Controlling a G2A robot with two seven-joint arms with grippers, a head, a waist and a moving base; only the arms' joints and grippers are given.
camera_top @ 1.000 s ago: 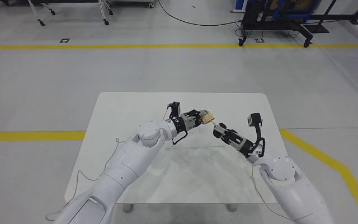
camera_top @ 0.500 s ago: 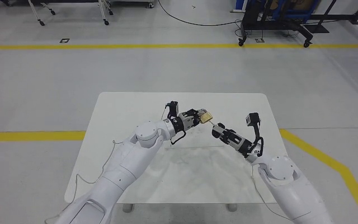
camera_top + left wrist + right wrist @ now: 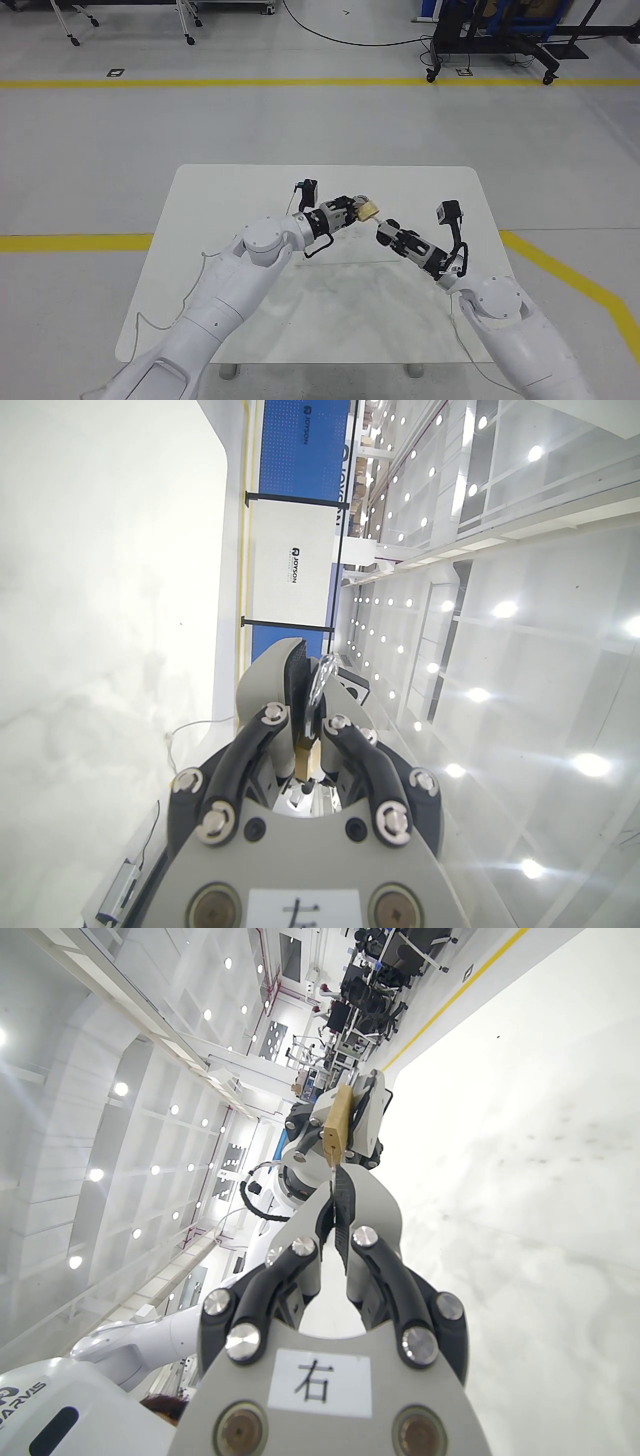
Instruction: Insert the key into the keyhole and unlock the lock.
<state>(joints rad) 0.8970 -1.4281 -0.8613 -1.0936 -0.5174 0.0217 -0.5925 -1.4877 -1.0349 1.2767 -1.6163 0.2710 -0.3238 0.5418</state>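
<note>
Over the white table the left arm is bent inward and the right arm is stretched toward it; the left gripper is clamped on the brass padlock, underside offered rightward for entry, and the key is pinched in the right gripper, tip at that underside, above mid-table

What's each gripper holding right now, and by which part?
Left gripper clamps the padlock by its metal shackle. Right gripper pinches the key by its head, blade pointing at the padlock's bottom end.
</note>
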